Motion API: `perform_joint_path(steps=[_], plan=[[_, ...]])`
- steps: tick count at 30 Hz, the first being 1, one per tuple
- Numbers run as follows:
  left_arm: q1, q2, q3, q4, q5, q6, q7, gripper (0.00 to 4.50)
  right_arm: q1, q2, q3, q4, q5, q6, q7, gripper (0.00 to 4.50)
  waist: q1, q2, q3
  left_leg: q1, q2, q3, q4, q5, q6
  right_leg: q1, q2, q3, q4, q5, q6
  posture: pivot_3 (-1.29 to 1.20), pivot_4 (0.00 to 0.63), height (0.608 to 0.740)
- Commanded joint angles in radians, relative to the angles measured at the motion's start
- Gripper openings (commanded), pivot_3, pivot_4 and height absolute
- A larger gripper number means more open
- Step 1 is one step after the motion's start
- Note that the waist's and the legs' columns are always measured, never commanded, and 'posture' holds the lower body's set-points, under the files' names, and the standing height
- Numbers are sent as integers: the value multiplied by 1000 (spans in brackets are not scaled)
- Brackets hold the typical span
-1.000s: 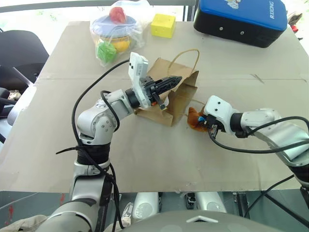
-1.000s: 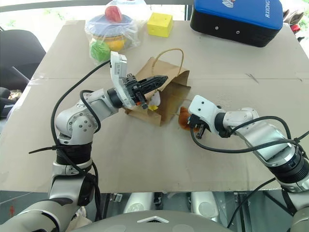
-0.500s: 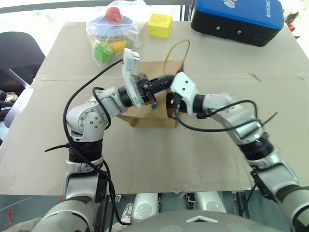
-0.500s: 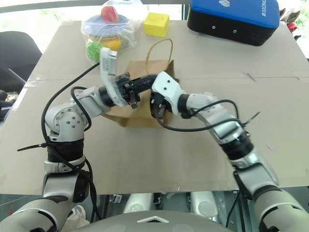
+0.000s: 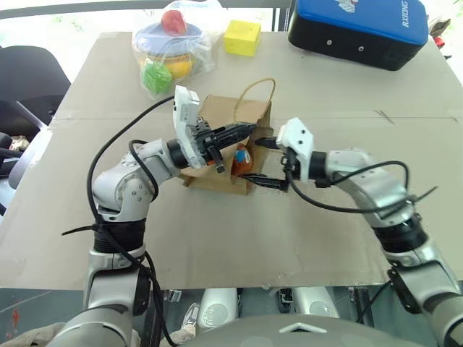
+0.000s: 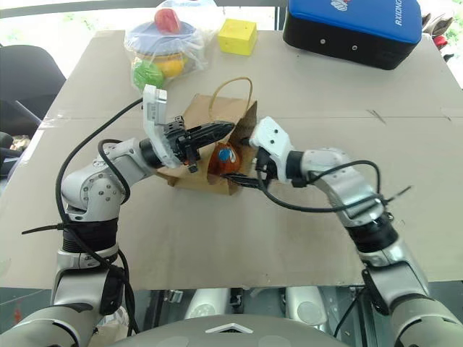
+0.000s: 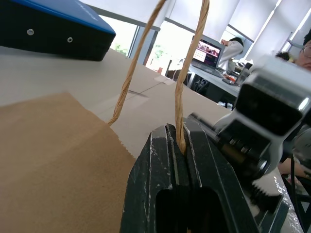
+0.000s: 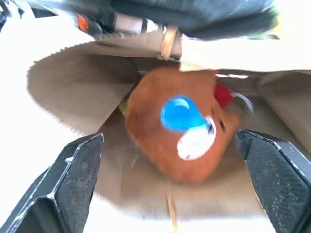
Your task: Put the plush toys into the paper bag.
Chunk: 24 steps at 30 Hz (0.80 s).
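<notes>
Right pincer (image 5: 265, 160) wide open beside bear (image 5: 242, 160)

Both eye views look forward and down from above the near edge of the table (image 5: 217, 238), sharing the bag (image 5: 217, 116) at its centre. The left wrist view sits low and very near the bag, facing across it toward the blue case (image 7: 48, 29). The right wrist view looks straight into the bag's mouth at close range.
</notes>
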Motion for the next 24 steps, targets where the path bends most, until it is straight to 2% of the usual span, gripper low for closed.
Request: perform_joint_path(steps=[1, 5, 9, 11, 13, 16, 20, 24], plan=[[-9, 16, 17, 1, 4, -41, -44, 0, -1, -61, -96, -190, 52, 91, -34, 4404, 2, 0, 0, 0, 0, 0, 0, 0, 0, 0, 0, 0, 0, 0, 0, 0, 150, 729], [-40, 35, 23, 35, 4, -45, -75, 0, 65, -216, -175, -319, 48, 189, -52, 4404, 7, 0, 0, 0, 0, 0, 0, 0, 0, 0, 0, 0, -1, 0, 0, 0, 150, 729], [-64, 48, 26, 54, 5, -45, -94, 0, 167, -306, -205, -364, 48, 243, -64, 4404, 8, 0, 0, 0, -1, 0, 0, 0, 0, 1, 0, 0, -1, 0, 0, 0, 150, 729], [-80, 53, 32, 57, 2, -44, -104, 0, 215, -223, -297, -363, 137, 406, -148, 4404, 5, -1, 0, 0, 0, 0, 0, 0, 0, 1, 0, 0, -1, 0, 0, 0, 150, 729], [-90, 55, 42, 54, -7, -36, -103, 0, 220, -15, -457, -342, 248, 631, -245, 4404, 1, -1, 0, 0, 0, 0, 0, 0, 0, 0, 1, 1, 0, 0, 0, 0, 150, 729], [-89, 57, 46, 50, -6, -32, -103, 0, 185, 172, -581, -332, 307, 810, -326, 4404, -1, 1, 0, 1, 1, 0, 0, 0, 0, 0, 2, 2, 3, 0, 0, 0, 150, 729], [-77, 57, 44, 38, -4, -30, -101, 0, 108, 277, -605, -300, 280, 906, -420, 4404, 3, 1, 0, 1, -1, 0, 0, 0, 0, -1, 1, 2, 3, 0, 0, 0, 150, 729], [-73, 59, 53, 22, -11, -24, -90, 0, 94, 265, -569, -286, 249, 951, -468, 4404, 6, 1, 0, 1, -2, 0, 0, 0, 0, -1, 1, 2, 2, 0, 0, 0, 150, 729]])
